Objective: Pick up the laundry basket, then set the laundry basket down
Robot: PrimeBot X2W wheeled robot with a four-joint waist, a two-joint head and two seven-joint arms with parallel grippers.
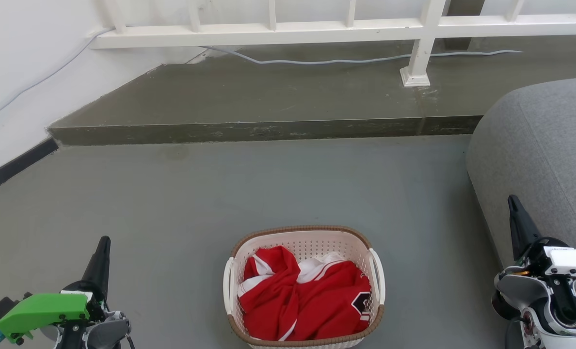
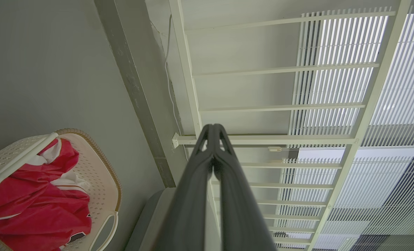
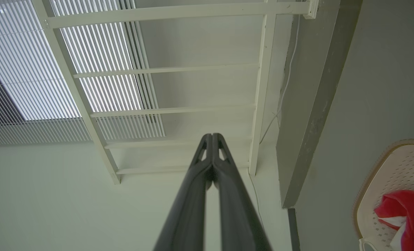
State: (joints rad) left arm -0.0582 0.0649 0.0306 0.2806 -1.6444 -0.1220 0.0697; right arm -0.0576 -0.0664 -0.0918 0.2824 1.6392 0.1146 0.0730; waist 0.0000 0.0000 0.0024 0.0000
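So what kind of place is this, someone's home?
Likely a home-style room, perhaps staged: a laundry basket holding red clothes on the floor, a grey upholstered seat nearby, and a white railing behind.

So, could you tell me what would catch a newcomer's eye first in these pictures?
The bright red and white garment bundled in the laundry basket stands out, low in the middle of the head view on the grey floor. Next come the dark grippers flanking it, the left gripper at lower left and the right gripper at lower right, both shut and clear of the basket.
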